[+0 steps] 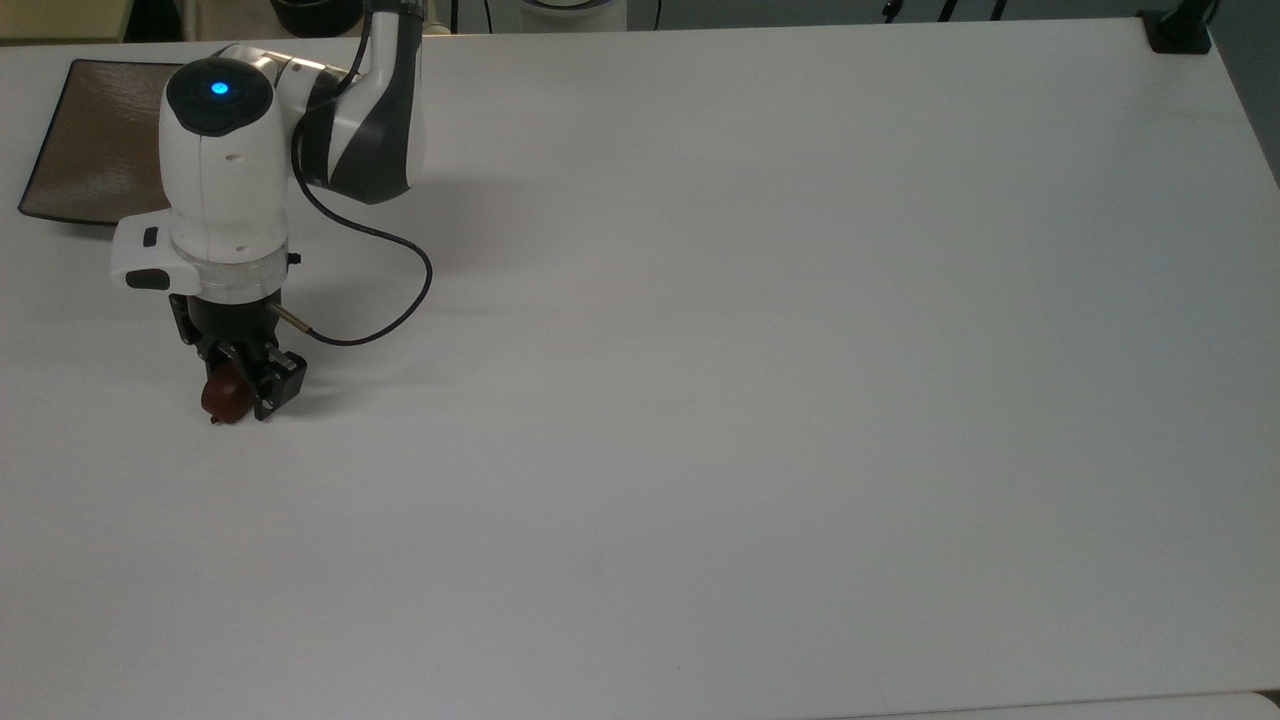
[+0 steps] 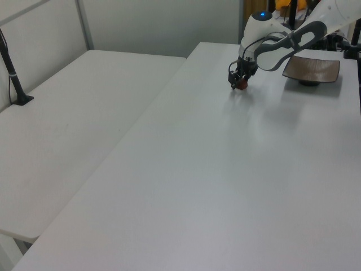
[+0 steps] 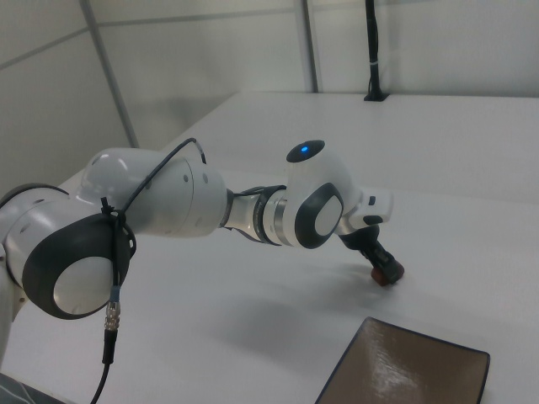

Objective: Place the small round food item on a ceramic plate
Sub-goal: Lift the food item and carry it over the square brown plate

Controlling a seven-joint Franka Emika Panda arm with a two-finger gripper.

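Small round food item (image 1: pixel 226 400) lies on the white table (image 1: pixel 760 380), low at the top view's left, with the gripper (image 1: pixel 243 392) lowered over it. The black fingers (image 1: pixel 272 385) stand to either side of the dark red-brown lump, spread about it; whether they press on it cannot be told. One finger shows on the top view's right of the lump, just beside it, while the other is largely hidden under the wrist. In the left view the gripper (image 2: pixel 239 82) sits down at the table surface with the red lump (image 2: pixel 242 85) showing at its tip. In the right view the gripper (image 3: pixel 383 268) slants down to the table and the lump (image 3: pixel 387 275) appears as a red patch at its lower end.

Above the gripper rises the white wrist housing (image 1: pixel 218 190), topped by a lit blue indicator (image 1: pixel 218 88). A black cable (image 1: pixel 395 300) loops from the wrist out toward the top view's right and back up the arm. The arm's grey-and-white links (image 3: pixel 160 206) stretch across the right view's left.

Ceramic plate (image 1: pixel 85 140), square, glossy brown with a thin dark rim, rests on the table at the top view's upper left, apart from the lump and partly covered by the arm. It shows bare in the left view (image 2: pixel 313 69) and in the right view (image 3: pixel 404 374). A black clamp (image 1: pixel 1178 30) sits at the table's corner at the top view's upper right.
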